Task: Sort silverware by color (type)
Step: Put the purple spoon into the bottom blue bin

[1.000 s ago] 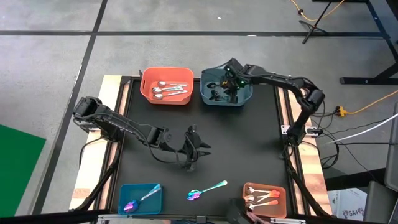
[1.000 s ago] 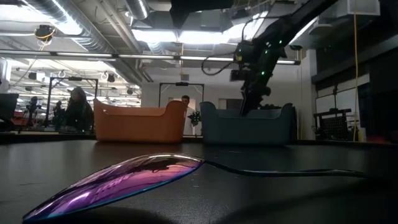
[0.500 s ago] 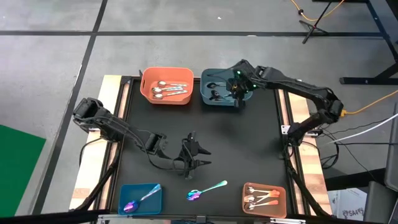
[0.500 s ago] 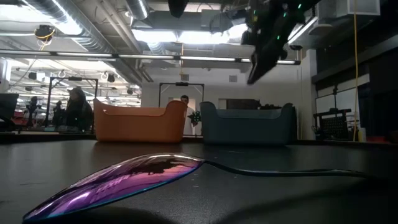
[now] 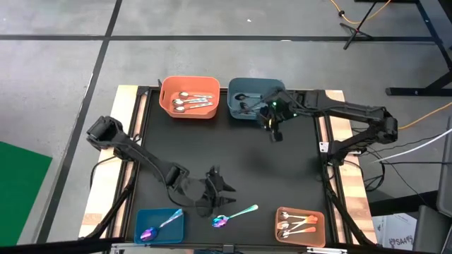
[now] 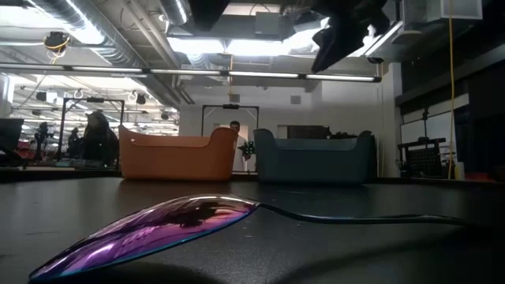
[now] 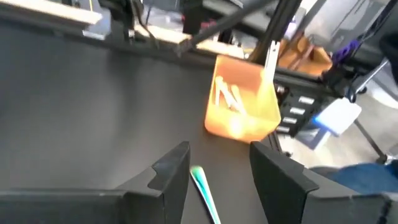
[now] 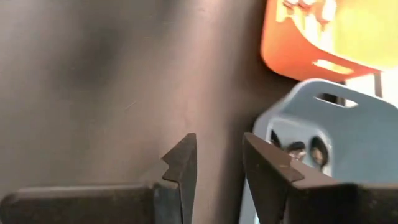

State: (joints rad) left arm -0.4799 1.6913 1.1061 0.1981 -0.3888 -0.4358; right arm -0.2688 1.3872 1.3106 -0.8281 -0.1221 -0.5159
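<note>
High view: the one loose spoon (image 5: 234, 215), iridescent bowl and teal handle, lies on the black surface (image 5: 282, 176) between the small blue bin (image 5: 159, 224) and the small orange bin (image 5: 300, 226). Its long axis runs bin to bin, and the left hand (image 5: 215, 195), fingers apart and empty, is just beside its bowl, far nearer than the right hand (image 5: 275, 129). Left wrist view: the teal handle (image 7: 204, 191) lies between the spread fingers, pointing toward that orange bin (image 7: 244, 109). Right wrist view: the right hand (image 8: 219, 163) is apart, empty, beside the large blue bin (image 8: 329, 140).
</note>
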